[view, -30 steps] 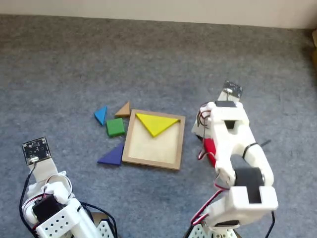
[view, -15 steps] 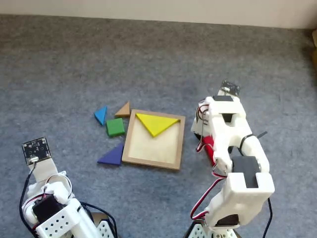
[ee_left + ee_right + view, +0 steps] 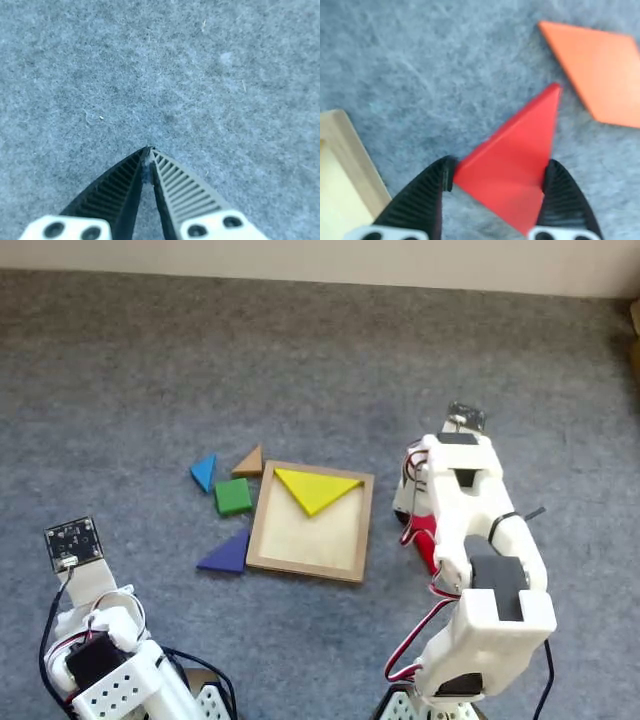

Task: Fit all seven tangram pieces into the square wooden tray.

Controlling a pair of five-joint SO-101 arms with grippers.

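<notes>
- Right hand [image 3: 497, 172]: fingers apart, straddling red triangle [image 3: 512, 160], maybe touching its edges; triangle is on the table just beside tray [image 3: 305, 571].
- Orange piece [image 3: 595, 55] near red triangle.
- Yellow triangle [image 3: 315, 488] in tray, along far edge.
- Left hand [image 3: 149, 160]: fingers together over bare table [image 3: 200, 75].
- Blue [image 3: 204, 472], brown [image 3: 249, 462], green [image 3: 233, 496] and purple [image 3: 228, 554] pieces outside tray, opposite side from red triangle.

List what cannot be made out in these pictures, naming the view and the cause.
Red triangle: high view, mostly hidden under the right arm.
Orange piece: right wrist view, cut off by the picture's edge, so its full shape is unclear.
Wooden tray: right wrist view, just a corner, the rest cut off by the edge.
</notes>
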